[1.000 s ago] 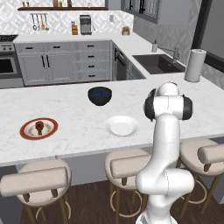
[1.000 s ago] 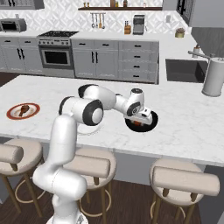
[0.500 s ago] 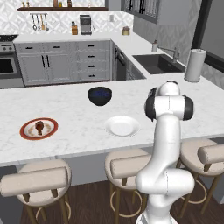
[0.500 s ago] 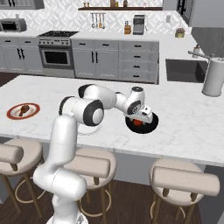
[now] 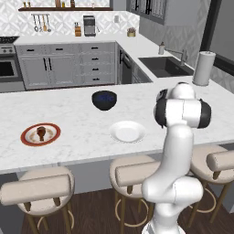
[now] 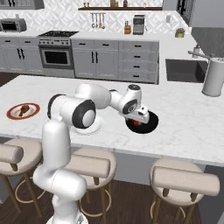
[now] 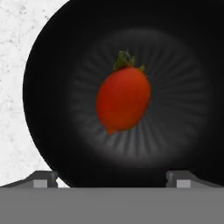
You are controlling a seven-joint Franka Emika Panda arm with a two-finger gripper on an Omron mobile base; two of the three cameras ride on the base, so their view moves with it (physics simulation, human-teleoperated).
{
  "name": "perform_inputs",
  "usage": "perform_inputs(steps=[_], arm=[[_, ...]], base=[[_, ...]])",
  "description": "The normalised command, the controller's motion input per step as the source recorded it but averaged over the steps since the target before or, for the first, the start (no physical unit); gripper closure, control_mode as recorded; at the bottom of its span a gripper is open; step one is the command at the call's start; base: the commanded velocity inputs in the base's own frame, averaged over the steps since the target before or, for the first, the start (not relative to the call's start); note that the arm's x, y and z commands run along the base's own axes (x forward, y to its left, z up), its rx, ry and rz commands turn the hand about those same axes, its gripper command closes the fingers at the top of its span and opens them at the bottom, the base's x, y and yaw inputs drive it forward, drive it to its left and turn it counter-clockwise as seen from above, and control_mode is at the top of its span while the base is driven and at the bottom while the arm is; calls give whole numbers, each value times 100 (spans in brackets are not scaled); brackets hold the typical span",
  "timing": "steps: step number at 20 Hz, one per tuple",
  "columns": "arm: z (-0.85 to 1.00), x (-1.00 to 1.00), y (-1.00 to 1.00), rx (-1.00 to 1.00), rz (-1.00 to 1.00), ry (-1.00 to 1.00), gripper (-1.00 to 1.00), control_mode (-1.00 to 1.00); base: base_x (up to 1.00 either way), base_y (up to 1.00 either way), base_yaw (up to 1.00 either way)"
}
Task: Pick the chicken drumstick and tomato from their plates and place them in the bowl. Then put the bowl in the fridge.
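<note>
Tomato [image 7: 123,99] lies in the centre of the black plate; fingers [image 7: 43,178] spread wide, released, hovering just above it. Drumstick [image 5: 40,133] sits on red-rimmed plate [image 5: 26,141], well apart from bowl. Risk: fingers clip black plate rim on lift-out, nudging it along table [image 6: 183,122].

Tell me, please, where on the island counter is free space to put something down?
Bare marble lies between the red-rimmed plate and the white plate, and beyond the black bowl toward the paper towel roll. It is crowded around the black plate, where the open gripper hovers over the tomato.
</note>
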Motion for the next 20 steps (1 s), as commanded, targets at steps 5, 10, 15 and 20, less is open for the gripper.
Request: perform_inputs(steps=[5,10,15,20], arm=[[39,-70,86,1,4,0,-100,-100],[24,-49,98,0,8,0,-100,-100],[13,-79,98,0,22,0,-100,-100],[39,-88,57,-1,34,0,-100,-100]], base=[[0,0,0],[0,0,0],[0,0,0],[0,0,0]])
